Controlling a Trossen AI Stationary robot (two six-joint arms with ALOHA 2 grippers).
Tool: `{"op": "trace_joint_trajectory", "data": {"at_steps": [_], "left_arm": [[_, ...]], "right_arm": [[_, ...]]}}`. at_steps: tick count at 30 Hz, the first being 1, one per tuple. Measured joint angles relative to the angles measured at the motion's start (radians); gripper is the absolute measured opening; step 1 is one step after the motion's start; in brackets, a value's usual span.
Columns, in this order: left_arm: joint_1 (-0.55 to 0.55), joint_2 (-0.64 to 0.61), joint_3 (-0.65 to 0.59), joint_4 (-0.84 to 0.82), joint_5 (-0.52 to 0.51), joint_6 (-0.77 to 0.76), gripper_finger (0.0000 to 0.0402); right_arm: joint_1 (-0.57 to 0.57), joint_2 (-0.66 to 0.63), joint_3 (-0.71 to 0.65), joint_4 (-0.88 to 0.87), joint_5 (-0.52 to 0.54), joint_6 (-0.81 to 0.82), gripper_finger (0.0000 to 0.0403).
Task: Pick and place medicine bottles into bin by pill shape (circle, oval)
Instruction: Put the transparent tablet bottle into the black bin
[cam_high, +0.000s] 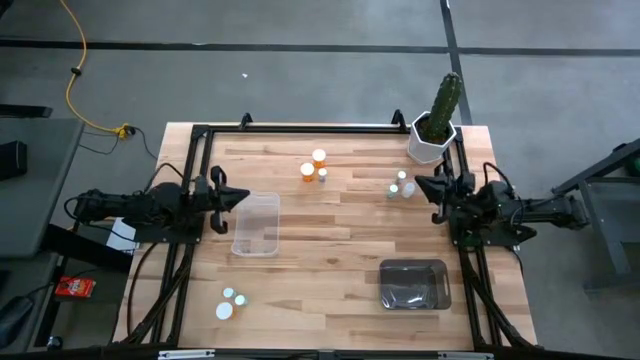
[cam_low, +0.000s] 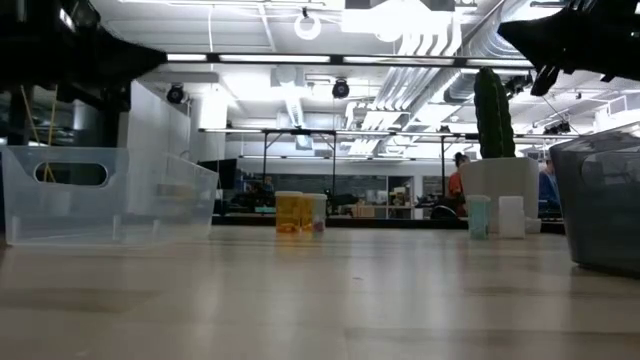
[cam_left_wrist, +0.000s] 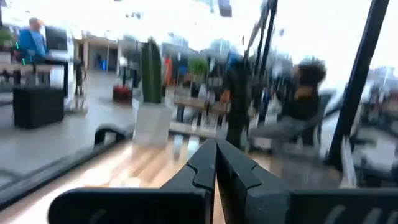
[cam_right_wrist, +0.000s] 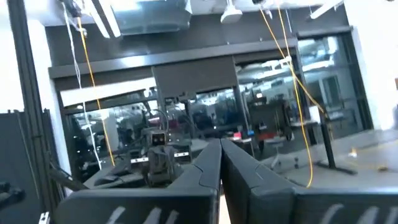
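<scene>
Orange medicine bottles (cam_high: 314, 166) stand on their bases at the table's far middle, and show too in the low view (cam_low: 298, 212). Pale ones (cam_high: 402, 186) stand far right, near the cactus pot; white-capped ones (cam_high: 229, 302) sit near the front left. A clear bin (cam_high: 257, 224) stands at the left and a dark bin (cam_high: 413, 284) at the front right. My left gripper (cam_high: 243, 200) is shut at the clear bin's left edge, above it. My right gripper (cam_high: 420, 184) is shut at the right edge, beside the pale bottles. Both hold nothing.
A white pot with a green cactus (cam_high: 437, 125) stands at the far right corner. A black frame (cam_high: 300, 128) runs along the table's far edge and sides. Bare wood lies in the table's middle, between the bins.
</scene>
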Motion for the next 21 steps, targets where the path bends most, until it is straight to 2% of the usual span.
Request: {"op": "trace_joint_trajectory", "data": {"at_steps": [4, 9, 12, 15, 18, 21], "left_arm": [[0.000, 0.076, 0.018, 0.188, 0.013, 0.004, 0.0001], [0.000, 0.297, 0.169, 0.102, -0.012, 0.068, 0.0001], [0.000, 0.429, 0.247, 0.102, -0.013, 0.100, 0.0001], [0.000, 0.518, 0.301, 0.112, -0.004, 0.102, 0.0001], [0.000, 0.559, 0.312, 0.108, 0.029, 0.106, 0.0001], [0.000, 0.573, 0.312, 0.104, 0.041, 0.093, 0.0000]], "right_arm": [[0.000, 0.042, 0.013, -0.021, -0.020, -0.022, 0.0000], [-0.001, 0.128, 0.081, -0.068, 0.013, 0.053, 0.0000], [-0.001, 0.201, 0.186, -0.238, 0.053, 0.094, 0.0000], [-0.001, 0.291, 0.299, -0.475, 0.166, 0.151, 0.0000], [-0.001, 0.385, 0.391, -0.657, 0.274, 0.222, 0.0007], [-0.001, 0.470, 0.461, -0.821, 0.349, 0.276, 0.0037]]}}
